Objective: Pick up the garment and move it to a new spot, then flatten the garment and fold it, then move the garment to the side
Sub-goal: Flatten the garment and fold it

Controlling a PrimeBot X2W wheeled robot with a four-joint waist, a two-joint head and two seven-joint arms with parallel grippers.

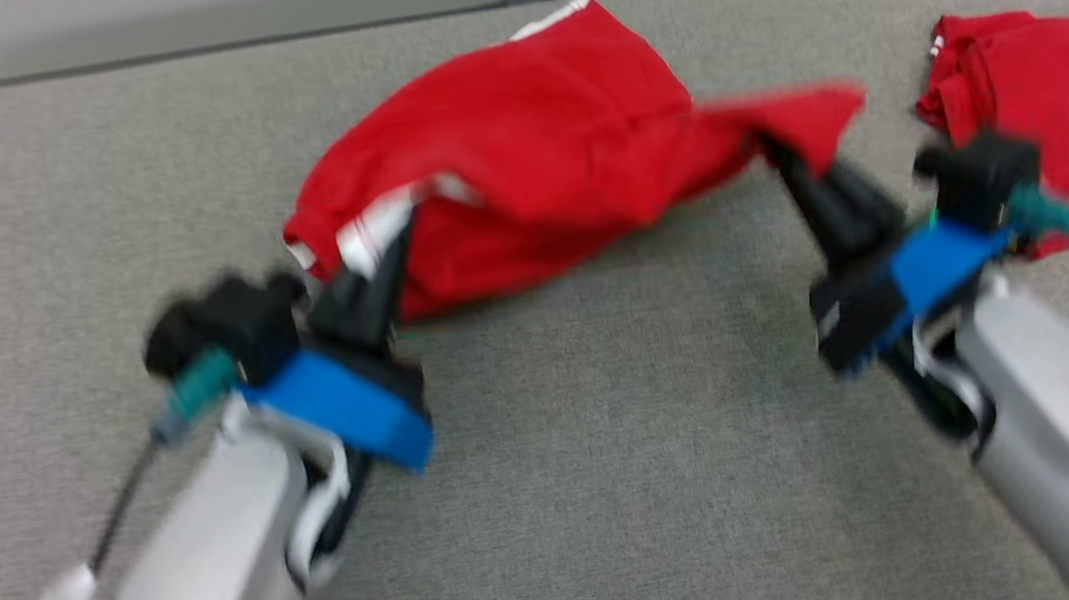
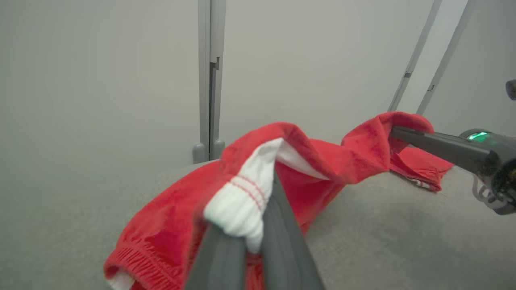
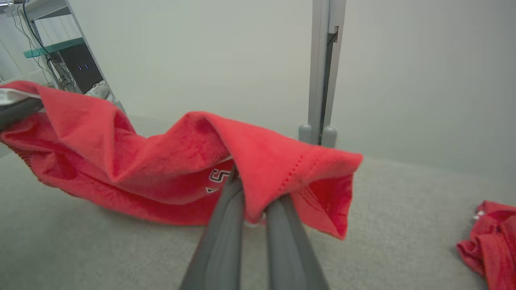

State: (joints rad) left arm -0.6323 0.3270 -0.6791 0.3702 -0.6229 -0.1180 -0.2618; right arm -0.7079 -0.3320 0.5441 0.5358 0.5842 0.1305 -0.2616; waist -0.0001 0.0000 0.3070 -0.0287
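A red garment (image 1: pixel 530 170) with white trim hangs lifted between both grippers above the grey table (image 1: pixel 612 452). My left gripper (image 1: pixel 387 241) is shut on its white-trimmed near-left edge; in the left wrist view the white cuff (image 2: pixel 242 201) is pinched between the fingers. My right gripper (image 1: pixel 772 150) is shut on the garment's right corner; in the right wrist view the red cloth (image 3: pixel 282 169) drapes over the fingertips. The left wrist view also catches the right gripper's fingers (image 2: pixel 435 147) clamped on the far corner. White lettering (image 3: pixel 217 177) shows on the cloth's underside.
A second red garment (image 1: pixel 1066 109) lies crumpled at the table's right edge, just behind my right wrist, also seen as a red heap (image 3: pixel 492 241). A pale wall with a grey post (image 2: pixel 209 80) stands behind the table. Shelving (image 3: pixel 60 60) stands far left.
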